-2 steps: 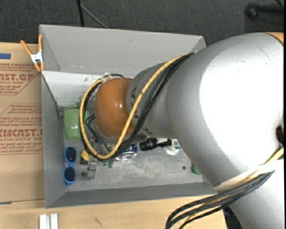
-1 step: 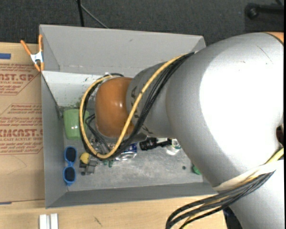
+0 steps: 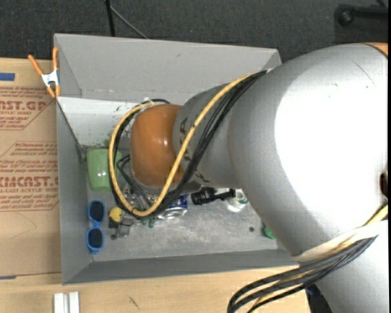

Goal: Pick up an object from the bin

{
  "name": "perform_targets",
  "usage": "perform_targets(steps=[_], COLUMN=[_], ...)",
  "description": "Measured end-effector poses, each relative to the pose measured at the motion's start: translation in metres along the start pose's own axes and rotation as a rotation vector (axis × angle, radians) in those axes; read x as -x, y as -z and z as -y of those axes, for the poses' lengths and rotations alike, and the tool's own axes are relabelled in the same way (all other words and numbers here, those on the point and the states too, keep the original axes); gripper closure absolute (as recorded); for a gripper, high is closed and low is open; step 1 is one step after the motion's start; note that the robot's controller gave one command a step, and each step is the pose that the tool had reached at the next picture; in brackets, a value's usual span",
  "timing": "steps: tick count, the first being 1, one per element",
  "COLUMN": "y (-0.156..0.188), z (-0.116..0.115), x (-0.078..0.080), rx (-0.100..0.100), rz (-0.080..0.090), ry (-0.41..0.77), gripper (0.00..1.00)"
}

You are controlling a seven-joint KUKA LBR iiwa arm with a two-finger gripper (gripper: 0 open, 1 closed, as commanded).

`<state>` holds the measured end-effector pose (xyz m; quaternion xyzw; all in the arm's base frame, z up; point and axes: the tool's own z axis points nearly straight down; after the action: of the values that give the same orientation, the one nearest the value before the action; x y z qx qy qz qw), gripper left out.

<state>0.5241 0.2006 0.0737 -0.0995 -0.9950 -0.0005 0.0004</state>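
Observation:
My gripper (image 3: 134, 191) is low at the bin's left side, mostly hidden under the arm's orange dome and looped cables. Just left of it a pale green block (image 3: 98, 169) rests against the bin's left wall. A small yellow piece (image 3: 115, 212) and a dark bit (image 3: 121, 229) lie right below the gripper. In the front left corner lies a blue object with two round ends (image 3: 94, 225). I see nothing held.
A black pen-like thing (image 3: 212, 195), a crumpled blue and silver piece (image 3: 175, 207), a clear whitish thing (image 3: 238, 204) and a small green bit (image 3: 267, 233) lie to the right along the arm's lower edge. The arm hides the bin's right half.

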Motion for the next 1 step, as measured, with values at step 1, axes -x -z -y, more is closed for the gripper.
perform_targets(steps=[1], y=[0.0799], z=[-0.0015], x=[0.0014], rx=[0.004], rz=[0.007], ry=[0.001], gripper=[1.00])
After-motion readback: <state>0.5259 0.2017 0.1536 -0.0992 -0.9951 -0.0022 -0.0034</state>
